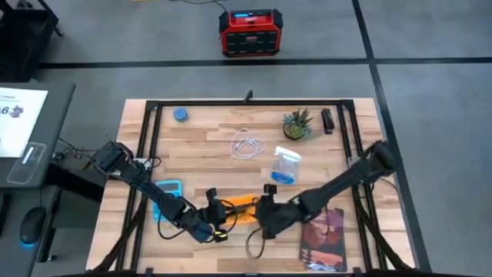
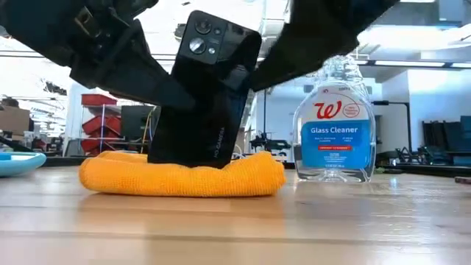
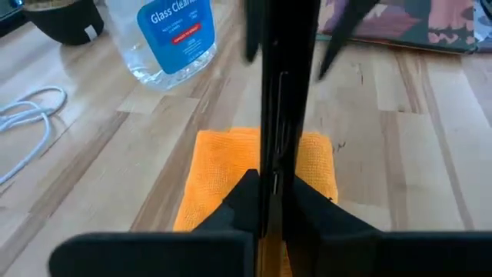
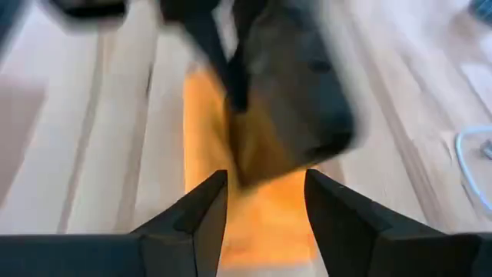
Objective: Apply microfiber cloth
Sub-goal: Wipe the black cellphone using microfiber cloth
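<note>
Wooden table [image 1: 231,127], near edge at 6 o'clock: your left gripper [image 3: 265,201] clamps the smartphone [image 2: 206,88] upright on the microfiber cloth [image 2: 184,177]; your right gripper [image 4: 265,201] hovers spread beside it. A loose clamp could let the phone tip over.

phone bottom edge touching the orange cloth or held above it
Touching. The low view shows the smartphone tilted, its lower edge pressed into the microfiber cloth; left gripper clamps it.
</note>
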Robot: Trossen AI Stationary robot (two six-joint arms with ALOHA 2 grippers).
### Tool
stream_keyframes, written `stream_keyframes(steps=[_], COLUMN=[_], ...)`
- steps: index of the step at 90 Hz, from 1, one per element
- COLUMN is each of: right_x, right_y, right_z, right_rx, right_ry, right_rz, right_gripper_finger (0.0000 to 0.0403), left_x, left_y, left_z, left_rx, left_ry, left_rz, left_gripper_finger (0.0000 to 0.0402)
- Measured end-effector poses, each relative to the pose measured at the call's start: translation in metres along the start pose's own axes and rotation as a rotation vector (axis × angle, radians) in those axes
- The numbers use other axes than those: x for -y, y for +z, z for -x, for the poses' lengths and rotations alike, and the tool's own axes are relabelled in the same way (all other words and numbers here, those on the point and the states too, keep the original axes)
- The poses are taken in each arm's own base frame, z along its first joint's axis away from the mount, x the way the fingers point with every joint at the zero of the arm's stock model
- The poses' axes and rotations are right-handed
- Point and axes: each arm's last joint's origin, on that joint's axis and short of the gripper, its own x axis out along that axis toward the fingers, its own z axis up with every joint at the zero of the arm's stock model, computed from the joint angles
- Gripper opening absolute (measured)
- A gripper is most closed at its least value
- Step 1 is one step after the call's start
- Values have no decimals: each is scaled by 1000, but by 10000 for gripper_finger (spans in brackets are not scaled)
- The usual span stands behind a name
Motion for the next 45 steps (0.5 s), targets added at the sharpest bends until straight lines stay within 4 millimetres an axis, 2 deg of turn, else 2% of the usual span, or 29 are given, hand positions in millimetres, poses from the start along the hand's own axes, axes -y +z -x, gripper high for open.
stream_keyframes(steps=[5, 17, 28, 38, 45], right_x=[8, 20, 19, 13, 9], right_y=[-11, -18, -31, -26, -27], right_z=[0, 0, -17, -30, -38], right_rx=[81, 277, 303, 345, 326], right_ry=[55, 213, 249, 246, 238], right_rz=[-41, -142, -143, -136, -117], right_gripper_finger=[153, 153, 153, 149, 132], left_x=[0, 1, 2, 2, 2], left_y=[0, 1, 5, 5, 5], left_z=[0, 0, 0, 0, 0], left_rx=[1, 7, 38, 38, 36], left_ry=[0, -5, -22, -22, -24], left_rz=[0, 0, 1, 0, 3], left_gripper_finger=[9, 9, 10, 11, 11])
